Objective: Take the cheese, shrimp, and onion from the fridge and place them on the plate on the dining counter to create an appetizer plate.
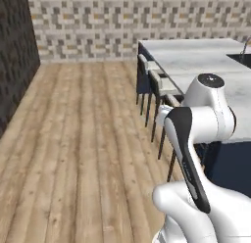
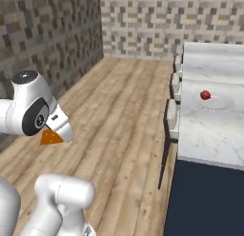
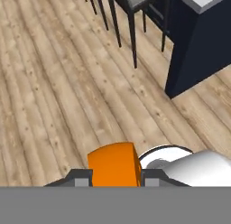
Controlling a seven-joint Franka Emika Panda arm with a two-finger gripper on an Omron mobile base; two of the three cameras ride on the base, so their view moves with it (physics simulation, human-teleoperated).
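Over the plank floor (image 1: 78,154), beside the counter (image 2: 209,130), the arm folds back on itself, elbow high, hand tucked low toward the base. Close in, the hand view finds the gripper (image 3: 115,175) clamped on the cheese (image 3: 113,166) — an orange block wedged between two dark fingertips (image 3: 81,178). From the right base view the same wedge (image 2: 49,138) pokes out under the white hand, above the boards. Farther off, that view alone catches the onion (image 2: 205,94) sitting on the plate (image 2: 217,104) atop the marble. The left base view offers the counter's long edge (image 1: 196,60), stools (image 1: 157,80) tucked beneath — and a tiled wall (image 1: 127,21) beyond.
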